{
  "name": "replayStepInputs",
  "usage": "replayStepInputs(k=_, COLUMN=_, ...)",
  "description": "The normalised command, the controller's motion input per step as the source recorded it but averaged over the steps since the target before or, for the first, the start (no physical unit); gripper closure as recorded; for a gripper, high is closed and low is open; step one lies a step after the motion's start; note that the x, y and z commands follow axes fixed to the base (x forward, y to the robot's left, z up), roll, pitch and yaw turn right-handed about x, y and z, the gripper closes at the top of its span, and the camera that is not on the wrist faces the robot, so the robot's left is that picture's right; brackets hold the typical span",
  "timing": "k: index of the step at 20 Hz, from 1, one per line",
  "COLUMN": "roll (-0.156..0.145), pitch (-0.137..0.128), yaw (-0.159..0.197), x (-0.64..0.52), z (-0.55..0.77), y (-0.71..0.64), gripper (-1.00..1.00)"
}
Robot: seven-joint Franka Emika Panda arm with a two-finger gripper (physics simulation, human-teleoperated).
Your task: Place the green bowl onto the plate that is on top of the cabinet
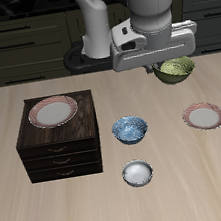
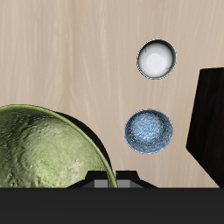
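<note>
Olive-green mottled round bowl (image 1: 177,69) hangs clamped in the gripper (image 1: 168,65), far from the dark-brown wooden cabinet (image 1: 60,151); a rim-only hold could slip before reaching the red-rimmed plate (image 1: 54,112)

A round blue patterned bowl (image 1: 132,129) is placed on the light wooden table (image 1: 215,182). A smaller white-grey bowl (image 1: 138,172) is seen nearer the front edge. A second red-rimmed plate (image 1: 204,117) is laid apart.
</note>
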Motion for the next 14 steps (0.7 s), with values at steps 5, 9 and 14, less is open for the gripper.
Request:
replayStepInputs(k=5, roll=-0.027, pitch=-0.059, yaw=0.015, x=-0.23, z=0.35, y=-0.20, gripper=1.00)
replayStepInputs(k=9, roll=-0.017, pitch=-0.024, yaw=-0.013, x=-0.13, z=0.17, y=-0.11, gripper=1.00)
replayStepInputs(k=14, roll=-0.004, pitch=-0.021, yaw=0.003, x=-0.09, z=0.13, y=-0.06, gripper=1.00)
